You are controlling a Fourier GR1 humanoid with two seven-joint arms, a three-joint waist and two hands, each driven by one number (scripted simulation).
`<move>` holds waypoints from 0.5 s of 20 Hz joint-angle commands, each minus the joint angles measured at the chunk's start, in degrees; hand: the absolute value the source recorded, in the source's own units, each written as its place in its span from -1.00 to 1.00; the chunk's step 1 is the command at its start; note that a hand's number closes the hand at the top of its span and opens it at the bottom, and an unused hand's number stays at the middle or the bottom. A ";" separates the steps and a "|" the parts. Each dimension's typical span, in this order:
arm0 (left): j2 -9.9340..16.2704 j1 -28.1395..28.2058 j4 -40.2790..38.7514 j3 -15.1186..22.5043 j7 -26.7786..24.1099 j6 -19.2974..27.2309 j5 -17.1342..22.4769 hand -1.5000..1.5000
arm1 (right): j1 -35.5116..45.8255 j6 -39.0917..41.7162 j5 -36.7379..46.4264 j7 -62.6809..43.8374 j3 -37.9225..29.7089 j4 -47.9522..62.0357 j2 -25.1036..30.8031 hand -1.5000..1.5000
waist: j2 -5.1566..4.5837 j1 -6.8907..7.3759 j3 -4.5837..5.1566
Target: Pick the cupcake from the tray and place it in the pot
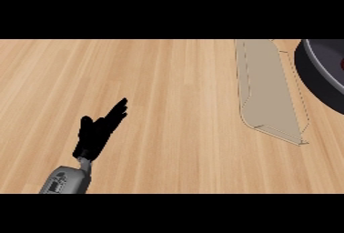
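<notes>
Lower left of frame: left hand (96,132), black, fingers straight and spread, holding nothing, above pale wood-grain counter (161,91). Upper right: beige angular tray (269,86); dark round pot (321,75) at edge.

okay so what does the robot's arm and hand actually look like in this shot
Only one arm shows. The left hand is plain black, with slim fingers and a thumb, no markings visible. It joins through a narrow wrist to a rounded grey forearm with darker recessed panels. No cables visible. The right hand is out of view.
</notes>
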State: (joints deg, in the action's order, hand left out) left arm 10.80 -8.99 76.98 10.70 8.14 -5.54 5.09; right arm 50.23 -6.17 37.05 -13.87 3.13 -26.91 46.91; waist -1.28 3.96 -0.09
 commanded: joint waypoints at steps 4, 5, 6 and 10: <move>-0.63 0.77 -1.15 1.21 -1.60 -0.63 -1.10 0.00 | 7.07 13.25 1.95 -6.76 1.46 12.85 -3.42 1.00 | -0.48 1.30 -0.02; 0.10 0.46 -1.21 0.20 -1.95 -0.50 -0.93 0.00 | 6.37 13.17 2.32 -9.01 1.63 14.62 -4.89 1.00 | -0.63 1.52 -0.04; 1.13 -0.41 -0.92 -0.97 -0.99 -2.40 0.96 0.00 | 7.24 12.58 0.57 -10.99 -0.67 16.27 -4.93 1.00 | -0.70 1.48 -0.10; -1.35 0.15 -3.31 1.21 -3.32 0.24 -2.54 0.00 | 11.90 17.96 1.90 -12.36 0.27 18.95 -6.21 -1.00 | -0.53 0.58 -0.06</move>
State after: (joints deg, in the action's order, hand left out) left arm 10.46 -9.34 76.21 10.84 6.56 -6.04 4.39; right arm 58.37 7.67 38.83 -23.40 3.73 -11.41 42.30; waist -1.67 4.85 -0.22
